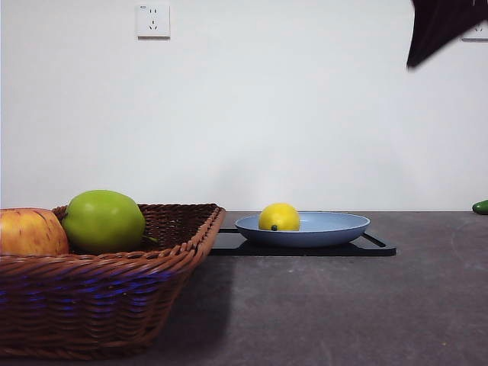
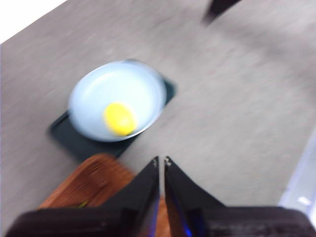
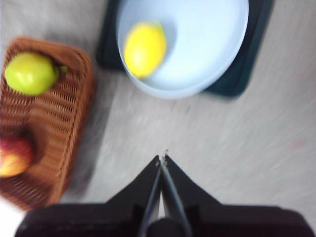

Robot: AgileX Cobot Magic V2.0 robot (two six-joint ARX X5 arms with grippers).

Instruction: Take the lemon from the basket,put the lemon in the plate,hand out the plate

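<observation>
The yellow lemon [image 1: 279,217] lies in the light-blue plate [image 1: 335,226], toward the plate's left side; it also shows as the lemon [image 2: 120,118] and the lemon [image 3: 144,48] in both wrist views. The plate [image 3: 207,44] rests on a flat black tray [image 1: 377,247]. The brown wicker basket [image 1: 107,286] stands at the near left. My left gripper [image 2: 161,160] is shut and empty, high above the basket's corner. My right gripper [image 3: 162,157] is shut and empty, high over the bare table in front of the plate. One dark arm tip [image 1: 438,30] shows at the top right of the front view.
A green apple [image 1: 104,221] and a red-yellow apple [image 1: 30,232] lie in the basket. A small green object [image 1: 480,207] sits at the far right edge of the table. Grey tabletop [image 1: 343,305] stretches in front of the tray. A white wall with a socket stands behind.
</observation>
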